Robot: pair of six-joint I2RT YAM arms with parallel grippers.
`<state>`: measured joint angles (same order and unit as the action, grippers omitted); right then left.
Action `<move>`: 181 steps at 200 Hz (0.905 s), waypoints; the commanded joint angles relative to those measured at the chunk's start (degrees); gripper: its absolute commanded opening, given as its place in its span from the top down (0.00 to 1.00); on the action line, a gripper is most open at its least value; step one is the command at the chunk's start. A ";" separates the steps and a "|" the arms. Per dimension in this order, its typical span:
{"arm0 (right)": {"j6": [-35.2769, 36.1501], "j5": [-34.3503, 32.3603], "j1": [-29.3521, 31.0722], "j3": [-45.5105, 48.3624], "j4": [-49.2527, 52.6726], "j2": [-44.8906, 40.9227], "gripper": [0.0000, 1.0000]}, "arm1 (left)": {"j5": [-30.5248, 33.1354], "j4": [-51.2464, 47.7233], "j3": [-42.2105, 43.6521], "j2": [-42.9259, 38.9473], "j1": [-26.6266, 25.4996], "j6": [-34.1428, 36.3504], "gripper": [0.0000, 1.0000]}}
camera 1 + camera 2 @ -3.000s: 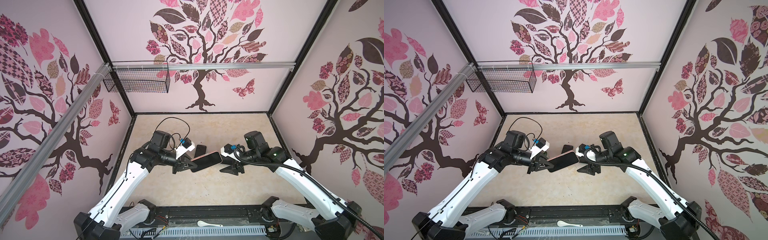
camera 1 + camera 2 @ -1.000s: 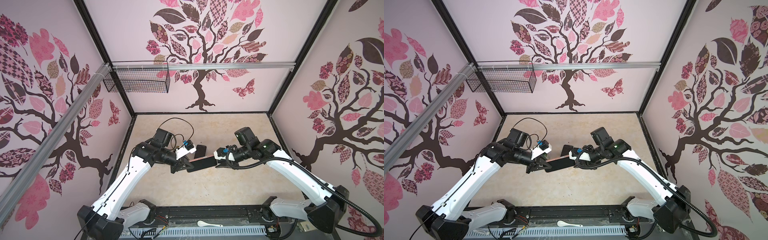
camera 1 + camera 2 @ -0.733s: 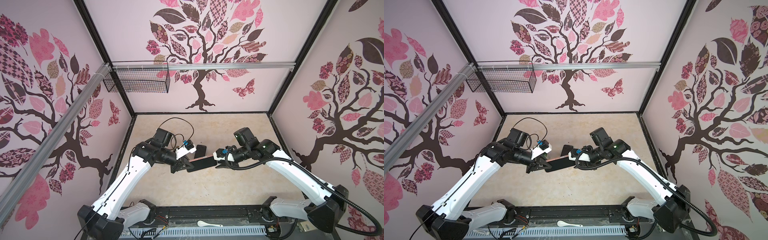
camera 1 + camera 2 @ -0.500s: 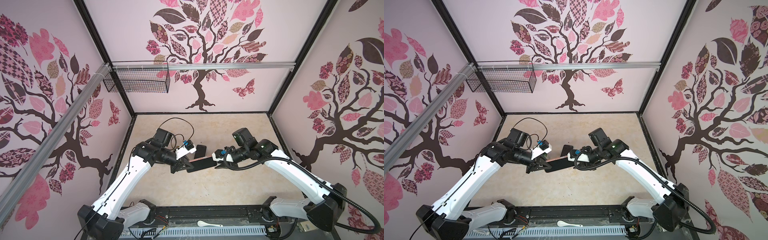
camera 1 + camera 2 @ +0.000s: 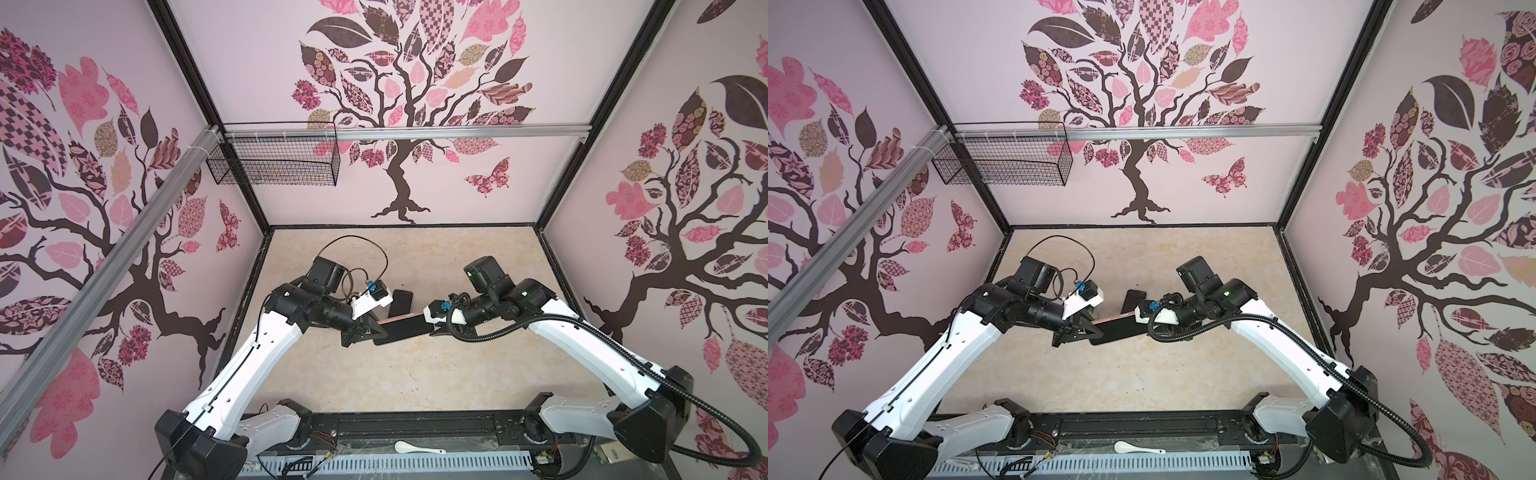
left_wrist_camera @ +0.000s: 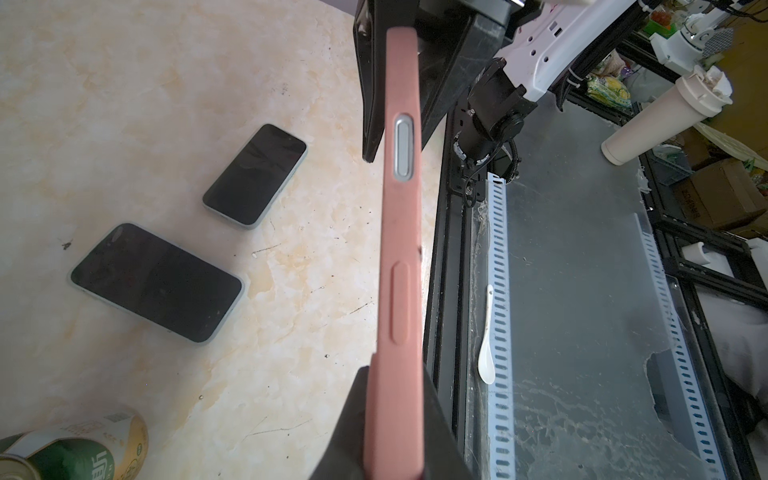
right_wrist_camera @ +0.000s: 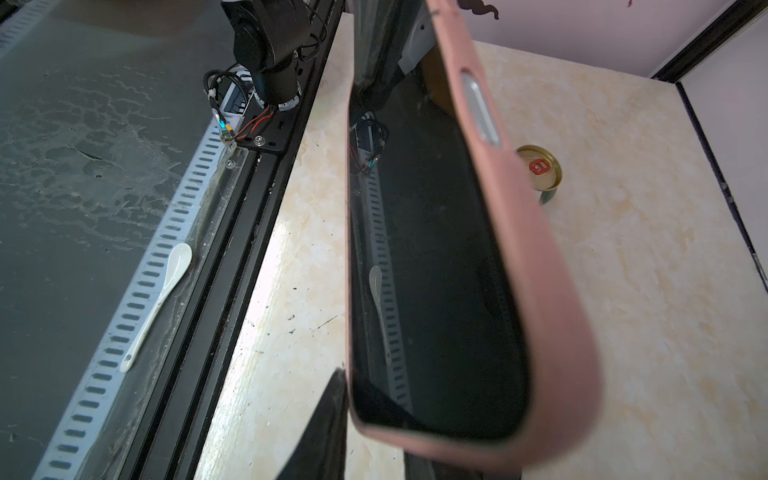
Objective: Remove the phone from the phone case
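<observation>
A phone (image 5: 401, 330) in a pink phone case (image 5: 397, 320) hangs in mid-air over the table's middle, dark screen (image 5: 1117, 330) showing in both top views. My left gripper (image 5: 380, 331) (image 5: 1094, 331) is shut on the case's left end. In the left wrist view the pink edge (image 6: 401, 249) runs up from between my fingers (image 6: 353, 428). My right gripper (image 5: 432, 326) (image 5: 1142, 322) is closed round the right end. In the right wrist view one finger (image 7: 328, 415) touches the case rim beside the screen (image 7: 428, 249). The other is mostly hidden behind the case back (image 7: 540, 291).
Two bare dark phones (image 6: 255, 176) (image 6: 158, 282) lie on the marble table; one shows in the top views (image 5: 401, 302) (image 5: 1133, 309). A green-and-gold can (image 6: 75, 449) (image 7: 540, 168) lies nearby. A white spoon (image 5: 417, 448) (image 7: 158, 299) rests on the front rail. A wire basket (image 5: 274, 160) hangs on the back wall.
My right gripper has slid left onto the phone's right end and its jaws have narrowed round it. The left gripper keeps its hold and has hardly moved.
</observation>
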<state>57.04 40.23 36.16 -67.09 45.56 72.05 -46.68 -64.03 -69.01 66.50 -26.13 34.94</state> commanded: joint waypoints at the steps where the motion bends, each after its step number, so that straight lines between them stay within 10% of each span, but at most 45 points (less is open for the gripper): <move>1: 0.77 0.91 0.62 -0.17 2.17 0.54 0.77 | -1.84 2.02 -2.53 -1.07 0.20 0.31 1.00; 181: -2.30 7.16 0.67 3.48 -5.92 -6.55 0.93 | 2.19 2.20 -7.10 6.56 1.25 -1.45 1.00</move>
<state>53.45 41.36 35.73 -62.70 42.30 68.90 -45.76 -65.36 -73.84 71.22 -26.33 37.65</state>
